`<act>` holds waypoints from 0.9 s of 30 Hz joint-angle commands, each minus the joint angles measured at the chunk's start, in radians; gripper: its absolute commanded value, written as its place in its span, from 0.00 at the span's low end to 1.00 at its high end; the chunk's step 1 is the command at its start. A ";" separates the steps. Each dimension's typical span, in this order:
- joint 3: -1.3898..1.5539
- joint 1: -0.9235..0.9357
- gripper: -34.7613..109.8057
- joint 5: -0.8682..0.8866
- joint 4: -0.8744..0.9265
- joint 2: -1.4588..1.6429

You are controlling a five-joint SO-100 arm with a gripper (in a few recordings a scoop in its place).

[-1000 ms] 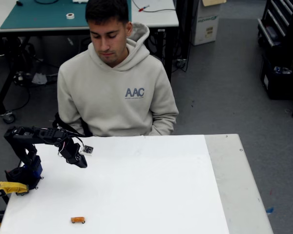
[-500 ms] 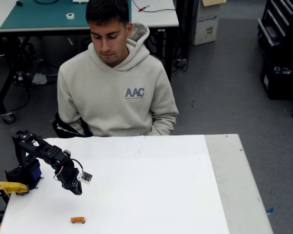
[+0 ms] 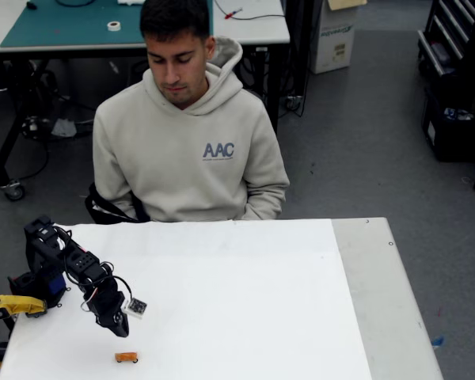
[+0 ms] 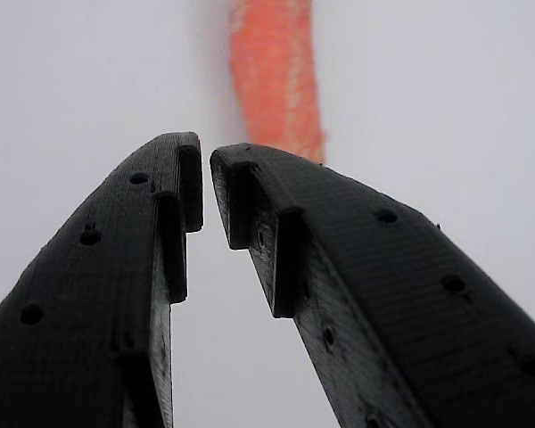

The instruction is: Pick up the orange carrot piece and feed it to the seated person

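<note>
Hand (image 3: 120,329) nearly pressed together, empty, poised just above orange carrot piece (image 3: 127,358) lying on white counter (image 3: 245,301); seated person (image 3: 188,134) behind.

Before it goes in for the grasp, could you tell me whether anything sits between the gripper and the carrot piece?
Nothing visible does. In the fixed view the gripper hangs just above the orange carrot piece, with bare white table between them. The wrist view shows the carrot just beyond the nearly closed fingertips.

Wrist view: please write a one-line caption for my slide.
The gripper, its fingertips nearly closed and holding nothing, points at the orange carrot piece lying just beyond on the white table.
</note>
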 commanded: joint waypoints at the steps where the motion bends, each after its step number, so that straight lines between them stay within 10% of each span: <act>1: -0.081 0.026 0.23 -0.029 0.002 0.009; 18: -0.083 0.043 0.23 -0.041 0.000 -0.006; 27: -0.083 0.044 0.44 -0.041 0.000 -0.002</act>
